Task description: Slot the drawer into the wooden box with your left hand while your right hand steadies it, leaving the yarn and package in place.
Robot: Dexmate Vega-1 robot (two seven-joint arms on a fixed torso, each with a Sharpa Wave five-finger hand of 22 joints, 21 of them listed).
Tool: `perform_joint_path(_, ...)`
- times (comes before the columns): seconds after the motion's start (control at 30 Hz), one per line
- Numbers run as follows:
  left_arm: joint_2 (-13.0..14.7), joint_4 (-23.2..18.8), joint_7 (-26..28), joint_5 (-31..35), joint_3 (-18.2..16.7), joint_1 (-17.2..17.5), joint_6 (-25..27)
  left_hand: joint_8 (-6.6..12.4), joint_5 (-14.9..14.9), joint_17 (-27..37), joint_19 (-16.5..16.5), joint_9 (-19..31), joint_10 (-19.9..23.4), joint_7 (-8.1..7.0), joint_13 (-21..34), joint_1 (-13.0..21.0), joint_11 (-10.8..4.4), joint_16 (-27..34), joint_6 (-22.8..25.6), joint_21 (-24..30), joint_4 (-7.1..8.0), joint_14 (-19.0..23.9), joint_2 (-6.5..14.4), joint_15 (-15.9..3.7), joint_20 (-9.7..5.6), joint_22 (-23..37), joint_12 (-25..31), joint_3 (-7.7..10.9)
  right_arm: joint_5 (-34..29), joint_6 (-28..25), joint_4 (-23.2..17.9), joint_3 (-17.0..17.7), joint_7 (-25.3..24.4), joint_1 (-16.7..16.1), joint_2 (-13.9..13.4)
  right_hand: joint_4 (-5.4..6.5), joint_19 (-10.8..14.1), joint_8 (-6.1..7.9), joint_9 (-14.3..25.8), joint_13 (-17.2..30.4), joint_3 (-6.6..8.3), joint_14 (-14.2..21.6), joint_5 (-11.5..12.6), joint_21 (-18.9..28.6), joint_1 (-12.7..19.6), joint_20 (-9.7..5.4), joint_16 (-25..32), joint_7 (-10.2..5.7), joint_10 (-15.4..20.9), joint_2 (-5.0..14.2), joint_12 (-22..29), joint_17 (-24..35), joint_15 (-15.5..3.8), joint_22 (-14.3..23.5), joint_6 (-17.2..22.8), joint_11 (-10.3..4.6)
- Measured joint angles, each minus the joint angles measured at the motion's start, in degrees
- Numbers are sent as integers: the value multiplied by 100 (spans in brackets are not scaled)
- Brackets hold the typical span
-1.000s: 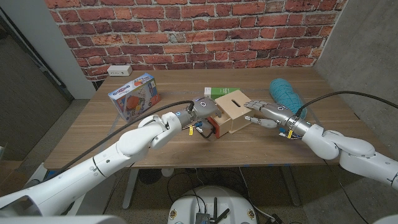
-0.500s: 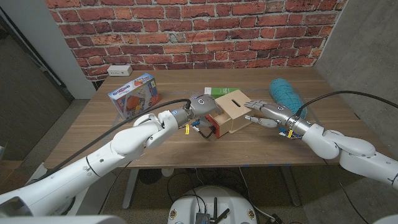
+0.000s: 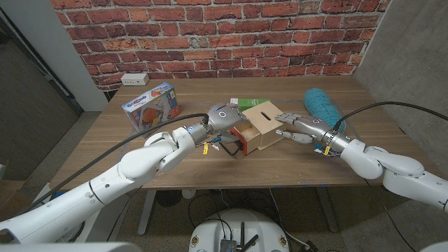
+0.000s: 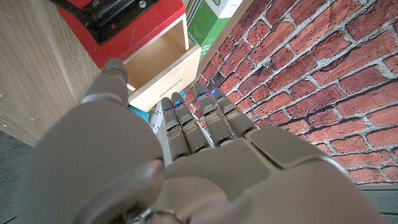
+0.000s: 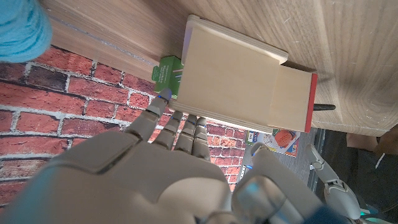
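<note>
The light wooden box (image 3: 264,122) sits mid-table with a slot in its top. Its drawer (image 3: 241,137), red-fronted with a black handle, sticks partway out toward my left. My left hand (image 3: 222,115) hovers at the drawer's far corner, fingers apart and holding nothing; the left wrist view shows its fingertips (image 4: 180,102) just outside the drawer's far side wall. On the box's other end my right hand (image 3: 295,127) stays open with its fingers spread against the wood. The right wrist view has the box (image 5: 239,74) and the drawer's red edge (image 5: 313,102). Teal yarn (image 3: 321,105) lies behind the right hand.
A green and white package (image 3: 245,103) stands just behind the box. A colourful toy carton (image 3: 150,106) lies at the table's left. A white power socket (image 3: 134,79) sits at the back left corner, under the brick wall (image 3: 224,35).
My left hand has moved a little farther back and up along the drawer's far side. The drawer, box and right hand have stayed put.
</note>
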Motion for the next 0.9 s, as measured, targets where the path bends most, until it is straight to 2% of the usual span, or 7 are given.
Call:
perform_joint_path(0.07, 6, -3, 30, 45, -7, 25, 34, -21, -21, 0, -62, 0, -260, -10, 0, 1, 41, 0, -226, 0, 35, -169, 1, 20, -8, 0, 0, -37, 3, -2, -15, 5, 14, -2, -15, 0, 0, -4, -1, 0, 0, 0, 0, 0, 31, 0, 0, 0, 0, -28, 0, 0, 0, 0, 0, 0)
perform_joint_path(0.2, 10, -4, 68, 139, -11, 67, 97, -21, -21, 0, -154, -28, -603, -33, 0, 1, 99, 0, -602, 0, 11, -514, 1, 37, -4, 0, 0, -61, 6, -6, -41, 20, 57, -7, -48, 0, 0, -5, -5, 0, 0, -1, 0, 0, 61, 0, 1, 0, 0, 2, 0, 0, 0, 0, 0, 0)
perform_joint_path(0.53, -46, 105, 114, 317, 57, 115, 180, -21, -44, 1, -329, -28, -1046, 1, 1, -22, 217, 0, -1125, 1, 25, -901, 24, 60, -8, 1, 0, -108, -20, 18, -61, 44, 80, -4, -85, -34, -44, -11, 0, 0, 4, -1, 0, 0, 61, -2, 1, -20, 0, 2, 0, 3, 0, 3, -22, 0)
perform_joint_path(0.9, -82, 342, 274, 429, 196, -27, 122, 26, -43, 0, -359, -28, -1054, -25, 1, -22, 223, 29, -1053, 1, 18, -939, 25, 36, 22, 1, 51, -115, -80, 22, -83, 83, 32, -10, -89, -35, -43, -11, 15, 0, 4, -24, 0, 1, 61, -1, 1, -50, 0, 2, 0, 51, 23, 8, -52, 0)
